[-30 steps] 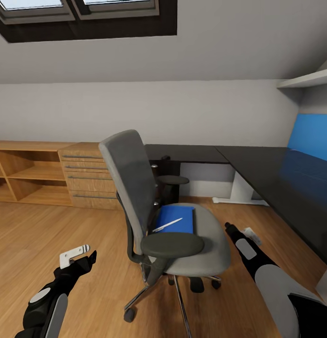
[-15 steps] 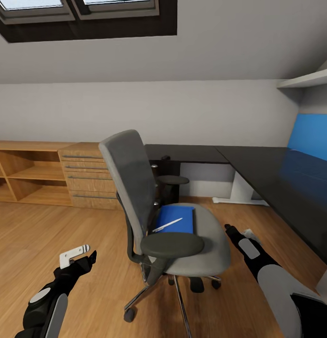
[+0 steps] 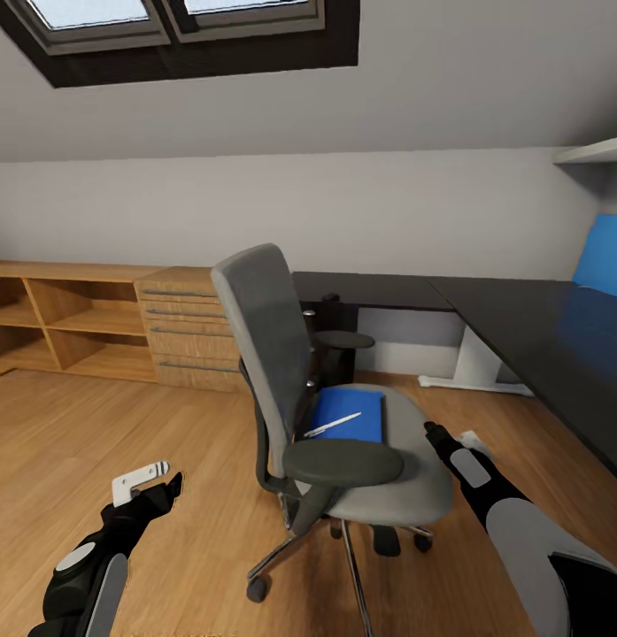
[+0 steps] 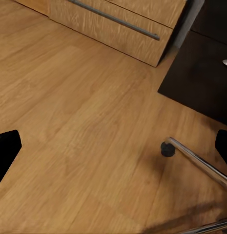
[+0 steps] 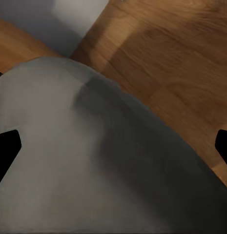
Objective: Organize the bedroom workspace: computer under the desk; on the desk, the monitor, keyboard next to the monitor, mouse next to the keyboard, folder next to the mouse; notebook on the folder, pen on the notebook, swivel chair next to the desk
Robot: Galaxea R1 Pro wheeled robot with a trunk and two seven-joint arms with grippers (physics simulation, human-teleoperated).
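The view has swung left; the folder (image 3: pixel 350 416) and pen (image 3: pixel 332 425) lie on the chair (image 3: pixel 317 389), worktop (image 3: pixel 520 323) at three o'clock, both jaws wide, holding nothing.

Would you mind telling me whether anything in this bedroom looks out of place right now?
Yes: the blue folder lies on the swivel chair's seat rather than on the desk, with a thin whitish pen resting across it. Nothing looks spilled or damaged.

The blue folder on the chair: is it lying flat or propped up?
Lying flat. The folder rests on the swivel chair seat, with the pen lying across it.
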